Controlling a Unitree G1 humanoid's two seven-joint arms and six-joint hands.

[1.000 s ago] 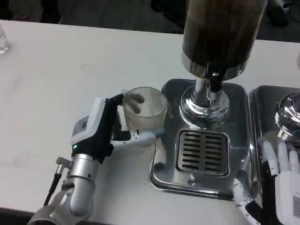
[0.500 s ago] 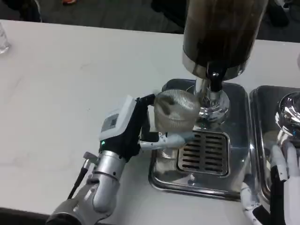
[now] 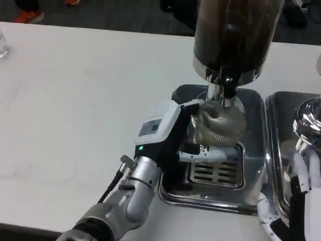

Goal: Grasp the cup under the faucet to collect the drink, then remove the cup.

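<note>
My left hand point(image 3: 168, 135) grips a clear ribbed cup point(image 3: 218, 124) and holds it over the slotted grate point(image 3: 216, 163) of the steel drip tray point(image 3: 171, 187). The cup sits just below the black faucet point(image 3: 228, 88) of the dark drink dispenser point(image 3: 233, 35), in front of its chrome column. No liquid is visible flowing. My right hand point(image 3: 301, 201) rests at the lower right corner, its white fingers apart and holding nothing.
A second steel tray point(image 3: 281, 108) with another chrome dispenser base point(image 3: 308, 123) stands at the right edge. A clear glass point(image 3: 3, 42) sits at the far left. The white table point(image 3: 75, 100) stretches wide to the left of the machine.
My left hand has carried the cup rightward from beside the tray to over the grate, under the faucet. The right hand has barely moved.
</note>
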